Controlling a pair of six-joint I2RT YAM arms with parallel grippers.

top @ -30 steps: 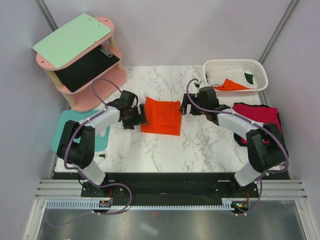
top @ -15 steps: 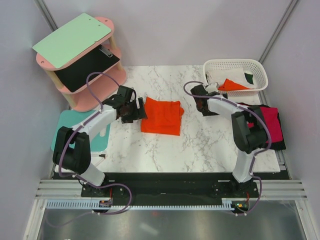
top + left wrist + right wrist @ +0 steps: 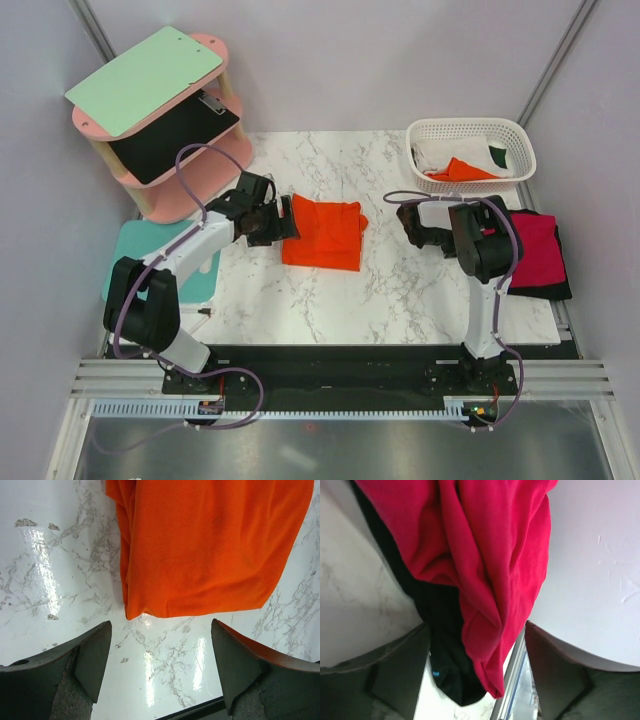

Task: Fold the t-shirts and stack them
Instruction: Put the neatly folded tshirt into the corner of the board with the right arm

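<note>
A folded bright orange t-shirt lies flat on the marble table. My left gripper stands open at its left edge, over bare marble and just short of the cloth. My right gripper is open and holds nothing. It faces a crimson red t-shirt that lies on a black t-shirt at the table's right edge. More t-shirts sit in the basket: an orange one, a white one and a dark green one.
The white lattice basket stands at the back right. A pink two-tier shelf at the back left carries a mint board and a black board. A teal mat lies on the left end of the table. The table's metal edge rail runs under the red and black pile.
My right gripper left the orange shirt's right edge and swung round toward the red and black pile, its jaws narrowing a little. The left gripper rose a little.
</note>
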